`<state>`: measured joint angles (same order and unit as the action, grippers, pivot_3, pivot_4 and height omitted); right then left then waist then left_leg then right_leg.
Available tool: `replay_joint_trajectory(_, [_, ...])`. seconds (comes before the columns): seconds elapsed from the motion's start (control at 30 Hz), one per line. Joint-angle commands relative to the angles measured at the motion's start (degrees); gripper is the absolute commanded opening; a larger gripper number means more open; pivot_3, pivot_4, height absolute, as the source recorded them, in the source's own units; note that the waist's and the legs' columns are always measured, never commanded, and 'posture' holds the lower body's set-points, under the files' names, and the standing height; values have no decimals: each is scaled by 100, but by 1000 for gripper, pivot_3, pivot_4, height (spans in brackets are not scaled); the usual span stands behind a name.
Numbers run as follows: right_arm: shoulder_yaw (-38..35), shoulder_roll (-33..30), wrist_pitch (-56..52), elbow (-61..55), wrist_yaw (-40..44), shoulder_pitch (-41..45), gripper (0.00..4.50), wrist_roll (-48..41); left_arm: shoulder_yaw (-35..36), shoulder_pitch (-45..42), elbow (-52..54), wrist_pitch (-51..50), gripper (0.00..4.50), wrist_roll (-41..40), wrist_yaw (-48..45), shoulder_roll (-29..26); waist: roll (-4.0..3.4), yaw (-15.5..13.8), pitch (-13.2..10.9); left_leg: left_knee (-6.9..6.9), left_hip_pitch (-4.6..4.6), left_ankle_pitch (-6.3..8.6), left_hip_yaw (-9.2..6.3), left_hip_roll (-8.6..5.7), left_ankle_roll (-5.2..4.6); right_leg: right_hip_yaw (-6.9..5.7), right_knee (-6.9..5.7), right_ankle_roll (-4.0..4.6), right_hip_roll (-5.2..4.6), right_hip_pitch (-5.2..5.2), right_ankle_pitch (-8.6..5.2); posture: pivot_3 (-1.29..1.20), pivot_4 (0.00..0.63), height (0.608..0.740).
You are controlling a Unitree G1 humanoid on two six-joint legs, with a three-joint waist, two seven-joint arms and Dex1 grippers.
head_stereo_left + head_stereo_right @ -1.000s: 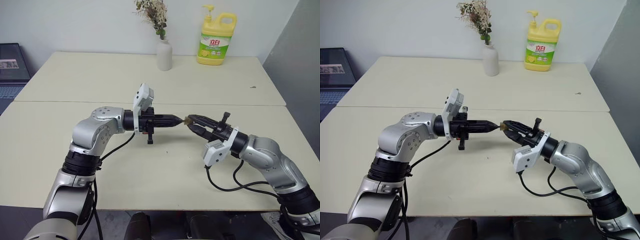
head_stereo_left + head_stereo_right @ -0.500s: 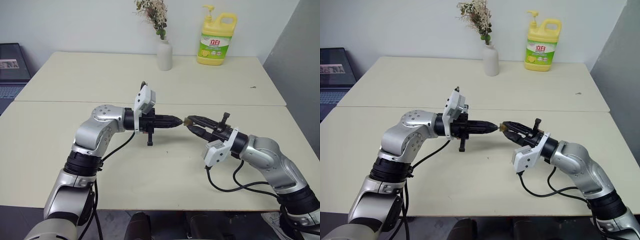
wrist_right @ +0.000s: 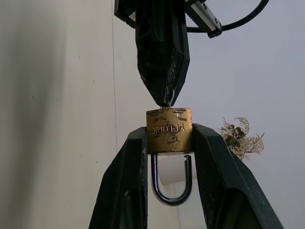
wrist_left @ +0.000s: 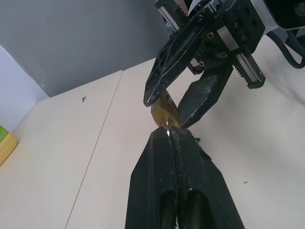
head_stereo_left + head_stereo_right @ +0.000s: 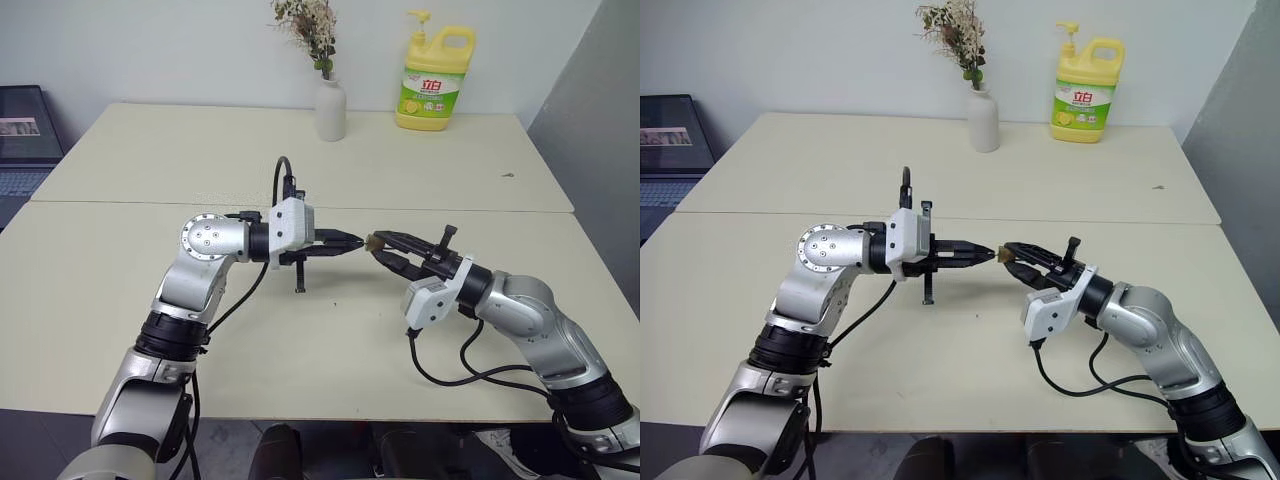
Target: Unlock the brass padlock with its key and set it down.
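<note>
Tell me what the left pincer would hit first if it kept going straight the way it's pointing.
The brass padlock, clamped in the right pincer. The left pincer is shut on the key, whose tip already sits at the padlock's underside.

Silver-grey jointed arms, black cables looping off the wrists, white camera housings (one per wrist), scuffed black pincers.

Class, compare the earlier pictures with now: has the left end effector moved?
Yes, but only by rolling. The left end effector keeps its tip at the brass padlock, under the white vase; its white wrist block has swung from above to the side.
</note>
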<state>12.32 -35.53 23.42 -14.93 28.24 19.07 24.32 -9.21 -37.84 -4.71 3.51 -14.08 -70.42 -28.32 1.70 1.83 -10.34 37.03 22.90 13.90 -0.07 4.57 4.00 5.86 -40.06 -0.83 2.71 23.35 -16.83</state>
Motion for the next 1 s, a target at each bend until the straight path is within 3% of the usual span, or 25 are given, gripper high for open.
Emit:
replay_joint_trajectory(0.03, [-168, 65, 38, -211, -55, 80, 934, -197, -85, -34, -5, 213, 0, 22, 27, 115, 0, 0, 0, 0, 0, 0, 0, 0, 0, 0, 0, 0, 0, 0, 0, 0, 150, 740])
replay_joint_trajectory(0.2, [-161, 78, 15, -227, -45, 83, 934, -206, -100, -42, -55, 72, 0, 64, 138, 141, 0, 0, 0, 0, 0, 0, 0, 0, 0, 0, 0, 0, 0, 0, 0, 0, 150, 740])
replay_joint_trajectory(0.37, [-162, 77, 11, -229, -36, 92, 934, -207, -103, -27, 219, -1027, 0, -369, 85, 110, 0, 2, 0, 0, 0, 0, -1, 0, 0, -1, -1, 0, 0, 0, 0, 0, 150, 740])
replay_joint_trajectory(0.47, [-160, 71, 20, -228, -16, 86, 934, -217, 112, -176, 237, -2195, 574, -785, 269, 48, 0, 4, 0, 0, -1, 0, -1, 0, 0, -1, -1, 0, 0, 0, 0, 0, 150, 740])
replay_joint_trajectory(0.6, [-158, 71, 36, -213, 7, 81, 934, -228, 336, -272, 460, -3664, 1802, -1455, 244, -152, 0, 12, 0, 1, 0, 0, -4, 0, 0, -4, -2, -1, 1, -1, 0, 0, 150, 740])
replay_joint_trajectory(0.83, [-132, 79, 70, -193, 14, 77, 934, -227, 586, -309, 746, -4587, 1836, -2001, 504, -165, 0, 2, 0, 1, 0, 0, -8, 0, 0, -7, -4, -1, 0, -2, 0, 0, 150, 740])
replay_joint_trajectory(1.0, [-100, 82, 96, -194, 39, 99, 934, -231, 466, -318, 784, -4682, 1836, -1995, 553, -157, 0, 2, 0, 1, -1, 0, -8, 0, 0, -7, -4, 0, 0, -2, 0, 0, 150, 740])
